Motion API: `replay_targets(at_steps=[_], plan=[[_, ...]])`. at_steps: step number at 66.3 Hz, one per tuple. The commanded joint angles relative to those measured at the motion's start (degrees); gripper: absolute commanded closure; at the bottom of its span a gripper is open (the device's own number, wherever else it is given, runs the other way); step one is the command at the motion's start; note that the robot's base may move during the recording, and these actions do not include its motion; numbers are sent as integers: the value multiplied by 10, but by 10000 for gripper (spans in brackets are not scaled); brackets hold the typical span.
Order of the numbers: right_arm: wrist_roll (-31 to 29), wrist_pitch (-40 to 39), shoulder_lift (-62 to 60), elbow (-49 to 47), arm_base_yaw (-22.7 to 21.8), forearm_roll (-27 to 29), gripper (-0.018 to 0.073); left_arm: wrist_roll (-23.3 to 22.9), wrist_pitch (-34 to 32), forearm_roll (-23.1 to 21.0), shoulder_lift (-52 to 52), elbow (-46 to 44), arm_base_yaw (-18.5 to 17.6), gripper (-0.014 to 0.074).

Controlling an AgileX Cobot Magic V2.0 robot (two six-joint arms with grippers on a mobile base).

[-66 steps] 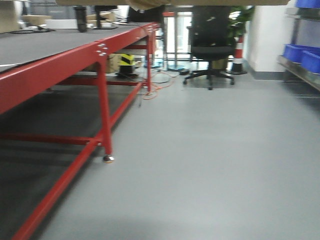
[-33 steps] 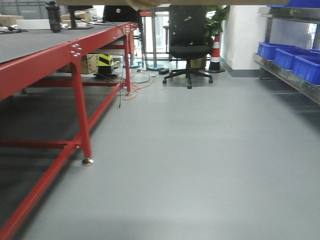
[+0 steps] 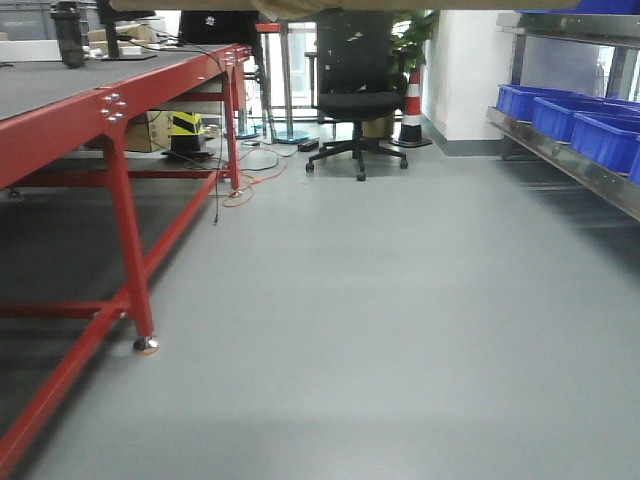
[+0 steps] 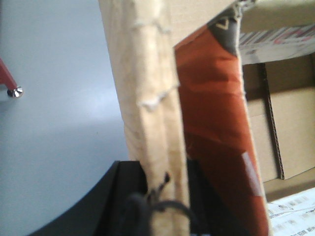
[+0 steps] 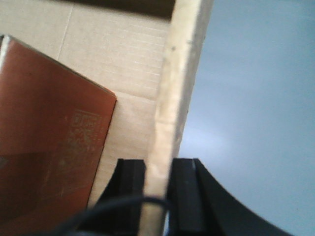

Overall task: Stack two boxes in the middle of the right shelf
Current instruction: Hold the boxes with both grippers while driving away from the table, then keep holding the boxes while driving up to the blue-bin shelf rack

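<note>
Step in hand, as I judge it: carrying the load toward the shelf, nothing stacked yet.

Front view:
- left edge: red table (image 3: pixel 110 110)
- upper centre: office chair (image 3: pixel 355 100)
- right edge: shelf (image 3: pixel 590 172) with blue bins (image 3: pixel 560 112)

The next move probably calls for a right turn to square up on that rail.

- Left gripper (image 4: pixel 162 196), bottom centre of its view: jaws pinch the box (image 4: pixel 147 98) by an upright wall.
- Right gripper (image 5: pixel 157 191), bottom centre of its view: jaws pressed onto a cardboard wall edge likewise.
- Arms themselves are out of sight.

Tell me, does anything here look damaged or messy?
Yes. The cardboard box wall held by the left gripper has a ragged, frayed edge with tape peeling off. An orange cable lies in loose loops on the floor by the red table.
</note>
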Motion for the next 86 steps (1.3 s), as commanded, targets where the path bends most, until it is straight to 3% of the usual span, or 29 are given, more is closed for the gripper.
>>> replay_targets(at_steps=[1, 86], plan=[[-7, -40, -7, -6, -2, -13, 713, -1, -18, -16, -10, -8, 0, 708], [-7, -41, -7, -6, -2, -13, 713, -1, -43, -13, -10, -8, 0, 708]])
